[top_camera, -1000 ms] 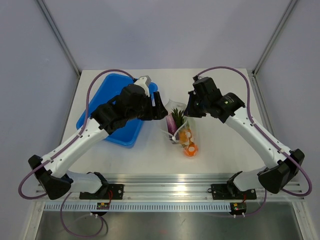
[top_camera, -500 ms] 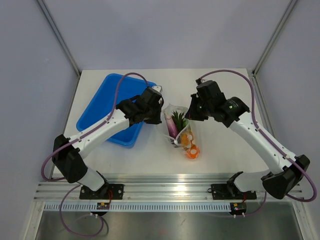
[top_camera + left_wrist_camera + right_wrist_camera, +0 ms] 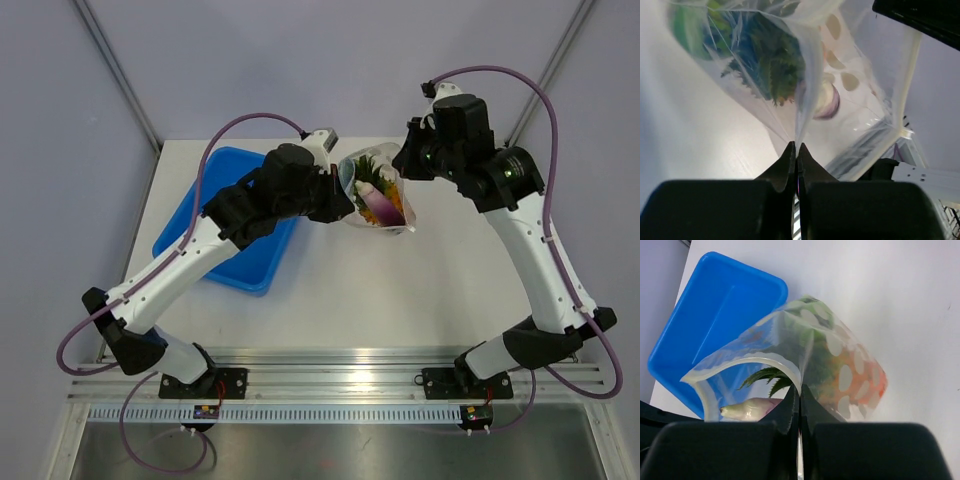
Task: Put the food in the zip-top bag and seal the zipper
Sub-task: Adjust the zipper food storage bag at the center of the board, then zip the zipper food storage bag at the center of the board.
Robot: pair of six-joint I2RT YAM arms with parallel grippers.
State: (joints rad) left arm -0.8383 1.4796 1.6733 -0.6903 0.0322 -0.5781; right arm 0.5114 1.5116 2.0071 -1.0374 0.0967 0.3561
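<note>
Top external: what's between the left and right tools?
The zip-top bag, mouth open, food inside. The left tool and right tool each pinch one side of its mouth edge; nothing else lies between them. Clear in the top view.

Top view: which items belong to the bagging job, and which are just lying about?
Job: zip-top bag, held up; inside it pineapple, eggplant, orange ball; both arms' jaws, each shut on the bag's mouth edge.
Lying about: blue tray.
</note>
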